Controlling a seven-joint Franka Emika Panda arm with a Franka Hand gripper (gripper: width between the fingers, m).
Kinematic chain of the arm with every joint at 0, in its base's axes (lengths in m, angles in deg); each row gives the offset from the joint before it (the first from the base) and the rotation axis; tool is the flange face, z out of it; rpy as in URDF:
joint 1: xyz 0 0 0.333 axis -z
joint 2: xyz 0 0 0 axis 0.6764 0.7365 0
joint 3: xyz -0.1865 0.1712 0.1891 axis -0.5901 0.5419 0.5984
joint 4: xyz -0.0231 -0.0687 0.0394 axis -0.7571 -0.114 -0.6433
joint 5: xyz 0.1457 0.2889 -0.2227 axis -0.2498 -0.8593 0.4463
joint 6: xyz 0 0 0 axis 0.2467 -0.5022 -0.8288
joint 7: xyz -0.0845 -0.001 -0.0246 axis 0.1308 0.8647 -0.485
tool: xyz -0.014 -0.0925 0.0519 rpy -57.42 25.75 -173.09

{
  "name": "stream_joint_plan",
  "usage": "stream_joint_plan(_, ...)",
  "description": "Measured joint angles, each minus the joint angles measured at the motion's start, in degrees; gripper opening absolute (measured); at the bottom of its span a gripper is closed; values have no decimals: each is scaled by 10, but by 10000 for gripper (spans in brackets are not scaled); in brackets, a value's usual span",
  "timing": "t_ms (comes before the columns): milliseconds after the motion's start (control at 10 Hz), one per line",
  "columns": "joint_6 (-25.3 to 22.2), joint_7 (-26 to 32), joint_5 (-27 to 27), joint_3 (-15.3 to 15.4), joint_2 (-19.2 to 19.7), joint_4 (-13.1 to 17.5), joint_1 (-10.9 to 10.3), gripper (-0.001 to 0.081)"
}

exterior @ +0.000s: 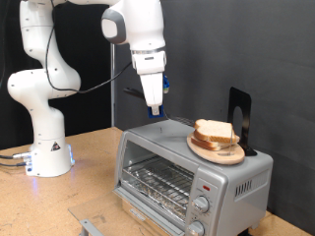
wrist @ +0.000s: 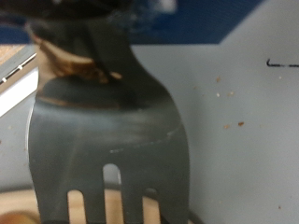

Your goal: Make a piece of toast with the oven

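Observation:
The silver toaster oven stands on the table, its wire rack showing at the front and its knobs at the exterior view's right. Two slices of toast lie on a round wooden plate on the oven's roof. My gripper hangs above the oven's roof, to the exterior view's left of the toast and apart from it. It is shut on a dark plastic fork that points downward. The fork's tip is over the plate, by the toast. In the wrist view the fork fills the picture, with something tan showing between its tines.
A thin black upright stand rises behind the plate at the exterior view's right. The arm's white base stands at the exterior view's left on the wooden table. The handle of the oven's open door shows at the exterior view's bottom edge.

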Motion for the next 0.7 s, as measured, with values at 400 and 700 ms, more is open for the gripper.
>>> stream_joint_plan(400,0,6,-5,-12,-8,0,6,400)
stream_joint_plan(700,-1,-12,-3,-17,14,14,13,400)
